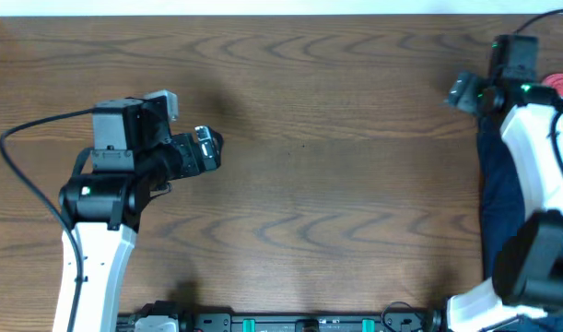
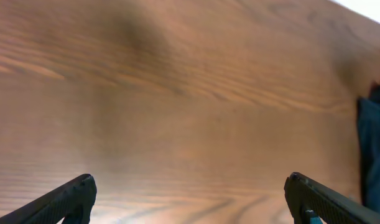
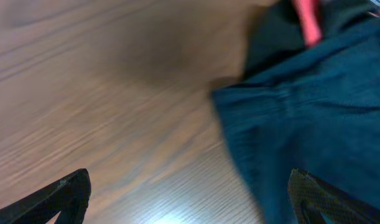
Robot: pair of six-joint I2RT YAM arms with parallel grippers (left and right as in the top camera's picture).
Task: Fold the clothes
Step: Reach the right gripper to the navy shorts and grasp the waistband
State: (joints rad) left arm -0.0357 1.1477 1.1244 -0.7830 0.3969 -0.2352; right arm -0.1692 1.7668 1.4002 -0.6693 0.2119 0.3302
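The dark navy shorts [image 1: 496,198] lie at the table's far right edge, mostly hidden under my right arm. They show as blue cloth in the right wrist view [image 3: 314,118] and at the right edge of the left wrist view [image 2: 375,149]. My right gripper [image 1: 467,90] is open and empty, just left of the cloth's upper end; in its wrist view [image 3: 190,196] one finger is over bare wood and the other over the cloth. My left gripper [image 1: 207,148] is open and empty over bare wood at the left, far from the shorts; its fingers [image 2: 190,199] are wide apart.
A wooden table [image 1: 336,184] fills the view. A red object [image 1: 562,85] sits at the far right beside the cloth, seen as a red streak in the right wrist view [image 3: 306,22]. The arms' bases and cables [image 1: 290,323] line the front edge.
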